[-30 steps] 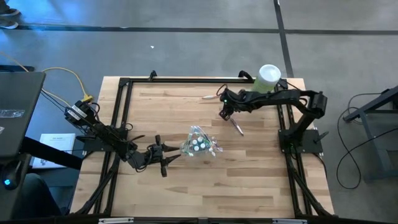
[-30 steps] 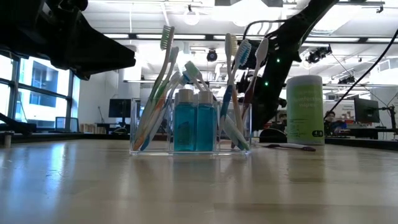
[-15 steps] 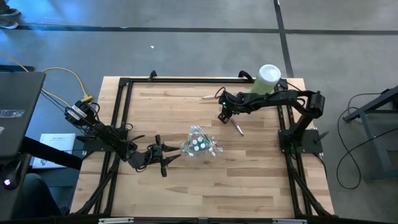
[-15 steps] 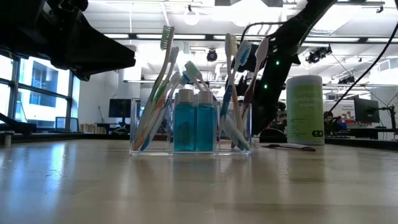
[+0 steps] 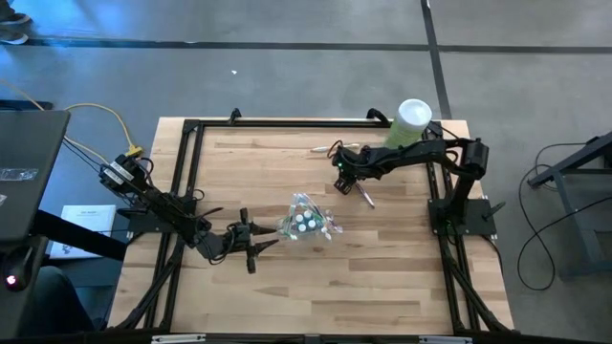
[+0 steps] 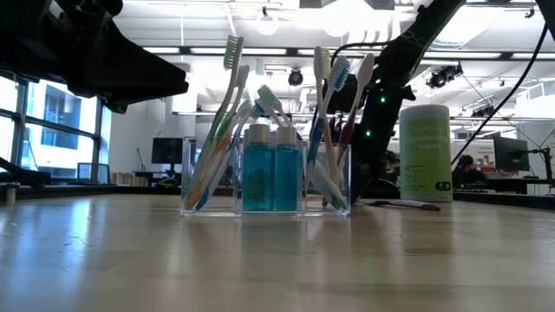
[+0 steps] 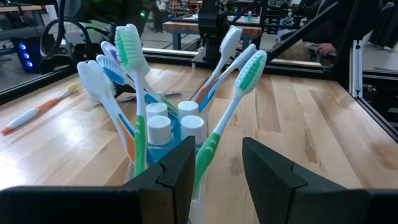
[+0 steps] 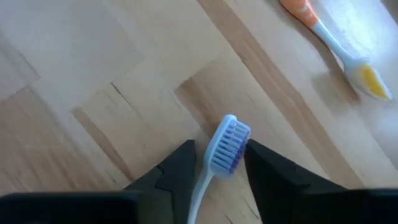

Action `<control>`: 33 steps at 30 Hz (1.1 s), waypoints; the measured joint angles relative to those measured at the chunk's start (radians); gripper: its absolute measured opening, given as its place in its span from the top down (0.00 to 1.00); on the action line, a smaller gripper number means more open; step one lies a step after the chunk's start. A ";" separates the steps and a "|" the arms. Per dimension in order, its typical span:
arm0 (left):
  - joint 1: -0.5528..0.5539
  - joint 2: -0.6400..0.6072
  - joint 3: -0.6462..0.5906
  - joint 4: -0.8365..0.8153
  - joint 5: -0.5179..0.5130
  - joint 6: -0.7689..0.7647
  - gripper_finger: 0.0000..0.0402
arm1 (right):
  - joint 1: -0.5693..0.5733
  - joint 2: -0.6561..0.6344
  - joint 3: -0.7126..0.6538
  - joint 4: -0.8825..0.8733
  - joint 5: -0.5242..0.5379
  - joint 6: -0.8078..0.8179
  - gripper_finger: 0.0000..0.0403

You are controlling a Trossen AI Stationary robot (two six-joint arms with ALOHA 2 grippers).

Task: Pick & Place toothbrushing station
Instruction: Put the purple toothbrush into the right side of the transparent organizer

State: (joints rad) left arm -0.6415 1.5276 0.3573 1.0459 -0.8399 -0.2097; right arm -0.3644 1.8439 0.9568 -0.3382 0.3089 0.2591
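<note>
- Clear cup [image 5: 304, 221] sits centre of the high frame on the wooden table [image 5: 402, 277], upright, packed with toothbrushes [image 6: 227, 130] and blue white-capped tubes [image 6: 270, 165]; brushes fan outward, heads up.
- Left gripper [image 5: 256, 242] lies low, left of centre in the high frame, just beside the cup, tips toward it. In the left wrist view its fingers [image 7: 180, 171] are spread, a gap between them, nothing pinched; the cup is right ahead of the gap.
- Right gripper [image 5: 341, 179] is upper centre-right in the high frame, well apart from the cup, pointing down at the table.
- In the right wrist view a white toothbrush with purple bristles [image 8: 225, 146] sits between the right fingers [image 8: 177, 168], head sticking out past the tips. The fingers flank the handle closely; can't tell if they actually pinch it.
- Loose orange-and-white toothbrush [image 8: 336, 43] lies flat on the table, upper right of the right wrist frame; also at the left edge of the left wrist frame.
- Pale-green canister with white lid [image 5: 410, 121] stands at the table's upper right in the high frame, right of the cup in the low frame.
</note>
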 joint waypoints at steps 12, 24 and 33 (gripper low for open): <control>0.000 0.000 0.000 0.000 0.001 0.000 0.68 | -0.003 0.004 -0.002 0.011 0.041 -0.047 0.96; 0.032 0.000 0.000 0.001 0.003 -0.044 0.68 | 0.039 0.000 -0.004 -0.002 0.119 -0.090 0.98; 0.035 0.000 0.000 -0.026 0.004 -0.078 0.68 | 0.126 -0.101 -0.008 -0.036 0.187 -0.100 0.98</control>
State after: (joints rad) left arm -0.6060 1.5280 0.3573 1.0199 -0.8360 -0.2877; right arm -0.2384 1.7426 0.9493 -0.3745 0.4955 0.1587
